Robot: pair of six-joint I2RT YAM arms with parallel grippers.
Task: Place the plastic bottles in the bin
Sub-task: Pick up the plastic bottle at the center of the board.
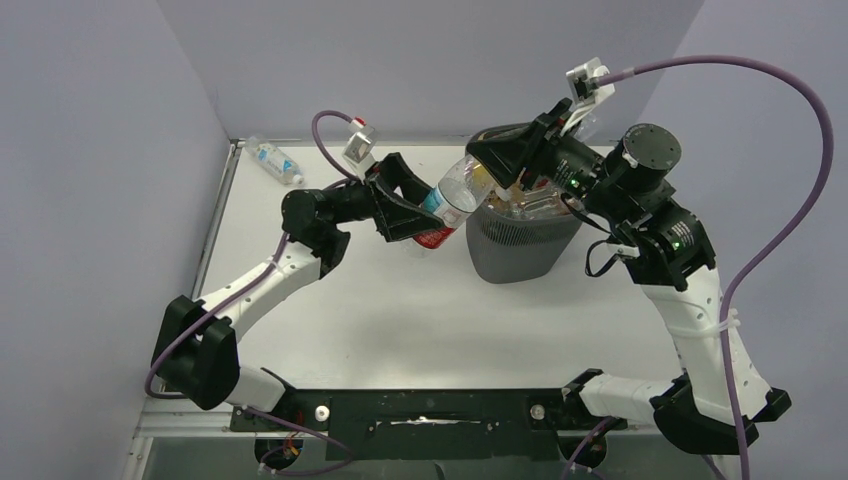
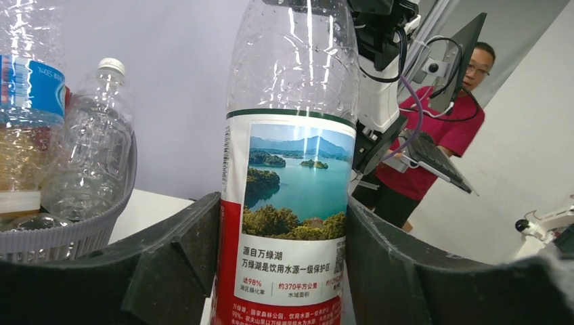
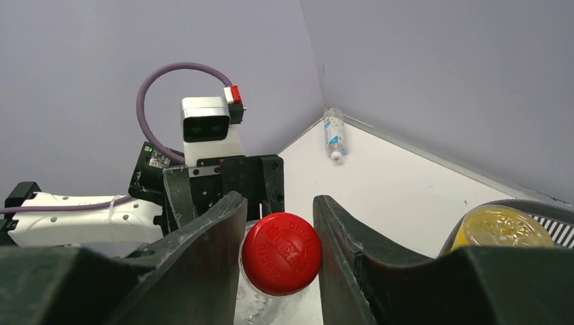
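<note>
A clear plastic bottle [image 1: 452,195] with a red and lake-picture label [image 2: 291,189] hangs tilted between both grippers at the left rim of the dark grey mesh bin [image 1: 520,250]. My left gripper [image 1: 418,212] is opening around its labelled lower body [image 2: 284,271]. My right gripper [image 1: 498,160] reaches over the bin, and its fingers [image 3: 279,237] close on both sides of the bottle's red cap [image 3: 281,254]. The bin holds several bottles, clear ones [image 2: 91,156] and a yellow one [image 3: 501,227]. Another clear bottle with a blue label [image 1: 273,160] lies in the far left corner [image 3: 333,133].
Grey walls enclose the white table on the left, back and right. The bin rim [image 2: 68,233] is close to the right of my left fingers. A person in a red shirt [image 2: 440,122] shows beyond the right arm in the left wrist view.
</note>
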